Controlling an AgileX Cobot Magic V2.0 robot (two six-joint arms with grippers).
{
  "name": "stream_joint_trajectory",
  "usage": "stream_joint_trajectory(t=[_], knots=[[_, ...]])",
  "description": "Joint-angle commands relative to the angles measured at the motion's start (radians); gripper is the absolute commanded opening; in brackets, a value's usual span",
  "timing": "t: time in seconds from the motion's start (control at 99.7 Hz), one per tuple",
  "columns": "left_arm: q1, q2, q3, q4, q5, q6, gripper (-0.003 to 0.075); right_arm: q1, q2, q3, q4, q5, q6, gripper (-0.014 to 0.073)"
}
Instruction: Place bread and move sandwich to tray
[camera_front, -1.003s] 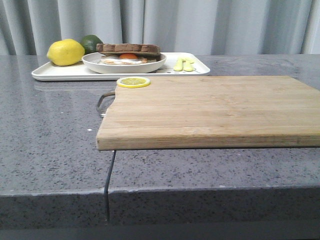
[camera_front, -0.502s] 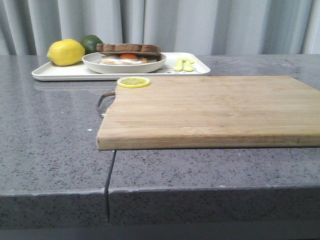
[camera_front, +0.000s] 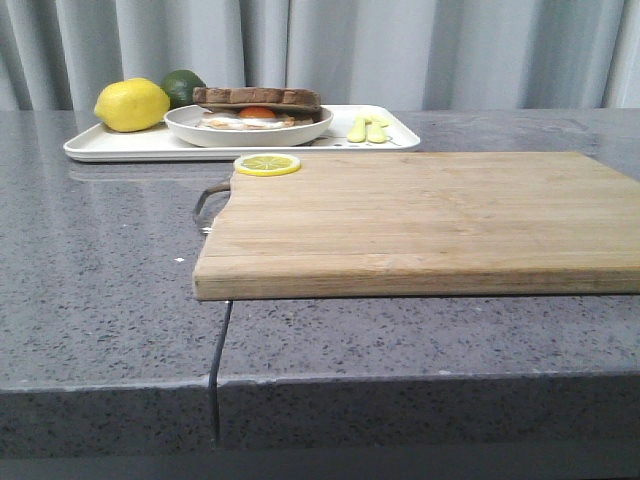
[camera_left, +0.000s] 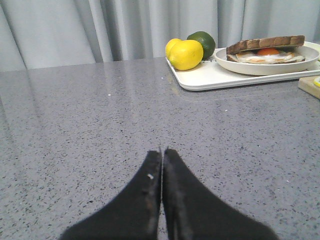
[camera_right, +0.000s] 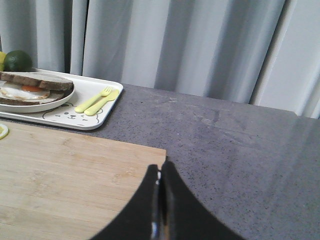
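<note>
Black, matte and tapered, the left gripper (camera_left: 161, 160) has its fingers pressed flat together with nothing between them, hovering over bare speckled grey stone. The right gripper (camera_right: 159, 175) is likewise closed and empty, poised above the near corner of the wooden cutting board (camera_front: 420, 215), a pale plank with straight grain and a metal handle loop.

Outward from both, the sandwich (camera_front: 256, 107) already sits on a round white plate (camera_front: 300, 131), itself on the tray (camera_front: 120, 147) at the far left of the table: a dark-crusted slice lies on top of a fried egg with glossy white and orange yolk. The bread (camera_left: 265, 43) appears to be that top slice, pale crumb hidden from here. So both steps look finished, and I judge the arms to be parked; the next move calls for little beyond holding clear of the food.

A waxy lemon (camera_front: 132, 104) and an avocado (camera_front: 183, 86) share the tray with a pale yellow fork and spoon (camera_right: 97, 101). A thin lemon slice (camera_front: 267, 164) lies on the board's far corner.
</note>
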Motion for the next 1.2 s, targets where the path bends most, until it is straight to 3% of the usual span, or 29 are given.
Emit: stream_joint_trajectory(t=[0.0,0.191,0.361,0.682,1.194], knots=[[-0.005,-0.032,0.015,0.001,-0.078,0.000,-0.0019,-0.004,0.005,-0.026,-0.010,-0.076,0.000,-0.0067],[-0.005,-0.032,0.015,0.001,-0.078,0.000,-0.0019,-0.004,0.005,0.036,-0.085,-0.128,0.004,-0.0067],[-0.005,-0.032,0.015,0.001,-0.078,0.000,-0.0019,-0.004,-0.050,0.166,-0.159,-0.243,0.091,-0.0067],[-0.005,-0.032,0.015,0.001,-0.078,0.000,-0.0019,-0.004,-0.269,0.392,-0.166,-0.308,0.130,-0.0067],[-0.005,-0.032,0.015,0.001,-0.078,0.000,-0.0019,-0.005,-0.313,0.439,-0.166,-0.311,0.168,-0.0067]])
